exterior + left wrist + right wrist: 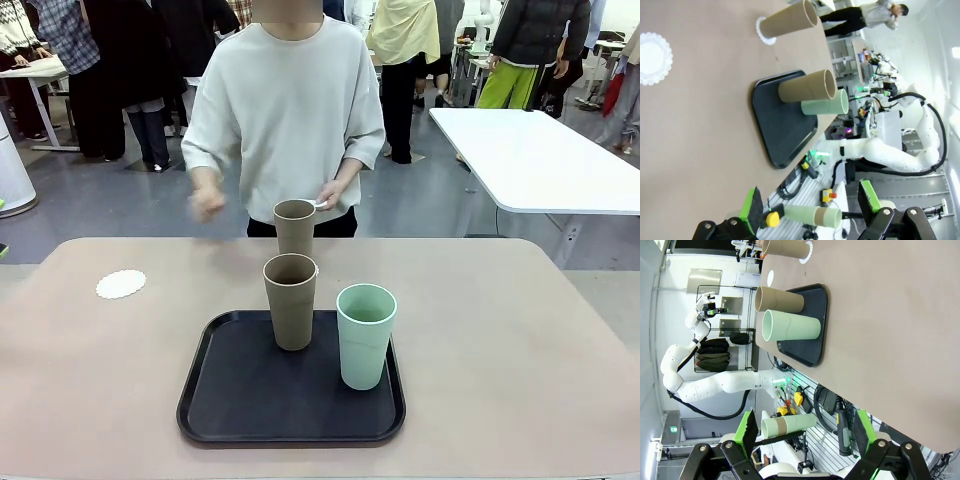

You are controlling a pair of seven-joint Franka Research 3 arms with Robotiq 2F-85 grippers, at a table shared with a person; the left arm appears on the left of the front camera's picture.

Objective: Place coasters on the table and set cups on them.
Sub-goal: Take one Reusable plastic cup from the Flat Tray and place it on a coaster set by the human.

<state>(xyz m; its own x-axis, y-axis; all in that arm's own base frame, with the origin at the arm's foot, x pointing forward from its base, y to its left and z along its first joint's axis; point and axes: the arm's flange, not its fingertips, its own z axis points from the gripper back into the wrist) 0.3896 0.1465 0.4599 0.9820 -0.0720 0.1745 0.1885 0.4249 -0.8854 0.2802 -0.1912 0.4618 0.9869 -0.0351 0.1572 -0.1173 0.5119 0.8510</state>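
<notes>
**Three cups up, two on the tray, both pincers wide**

Front view: a black tray [230, 400] lies on the table [500, 350]. On the tray stand a tan cup [291, 315] and, just to its right, a mint cup [365, 335], both upright. Past the tray's far edge a second tan cup [294, 225] stands upright. Well off to the tray's left lies a bare coaster [121, 284]. Beyond the tray, across the table, a person [290, 110] holds a small white piece in one hand [330, 195]; the other hand [207, 203] is blurred.

Left wrist view: the left pincer [810, 210] stands open, with nothing between its green pads [752, 207]. The tray [785, 135] carries the tan cup [807, 87] and mint cup [825, 106] side by side. Off the tray, the second tan cup [787, 22] sits on a scalloped coaster [764, 34]; the bare coaster [652, 57] lies farther from the tray.

Right wrist view: the right pincer [805, 437] is spread open and empty. On the tray [810, 352] are the tan cup [782, 300] and mint cup [792, 326]. Beyond the tray stands the second tan cup [785, 246] on its scalloped coaster [806, 252].
</notes>
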